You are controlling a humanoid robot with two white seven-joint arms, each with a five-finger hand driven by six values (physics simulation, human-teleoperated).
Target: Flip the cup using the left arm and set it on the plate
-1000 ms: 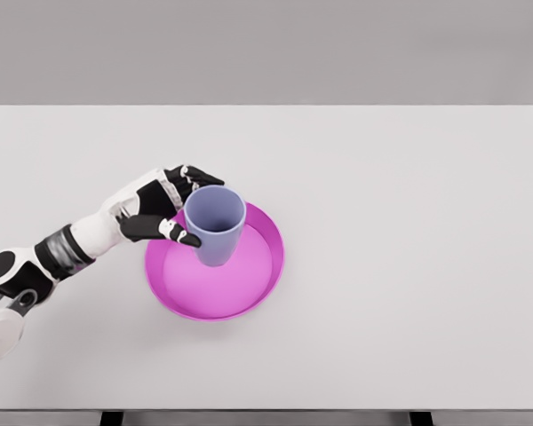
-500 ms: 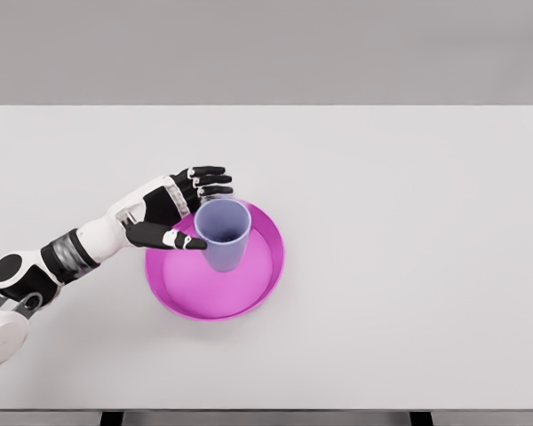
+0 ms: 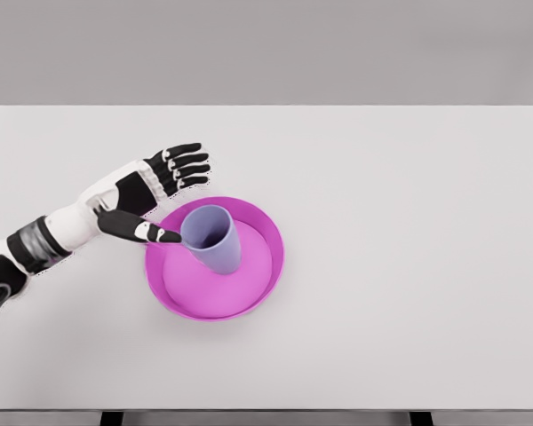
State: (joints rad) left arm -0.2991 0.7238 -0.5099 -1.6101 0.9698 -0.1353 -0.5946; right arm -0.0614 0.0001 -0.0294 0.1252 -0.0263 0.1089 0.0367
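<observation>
lavender cup (image 3: 212,238) sits mouth-up and leaning left on the magenta plate (image 3: 265,257) at center-left of frame, left hand (image 3: 145,197) just beside it at upper left with fingers spread and gripping nothing, arm cut off at the left edge, cup base contact hard to make out.

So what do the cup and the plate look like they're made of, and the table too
Simulator render, so these are guesses. The cup: plain lavender, matte, thin-walled, no glints, so probably plastic. The plate: uniform magenta, raised rim, soft sheen inside, which suggests plastic or melamine. The table: flat pale grey, no grain or reflections; could be painted or laminate board.
</observation>
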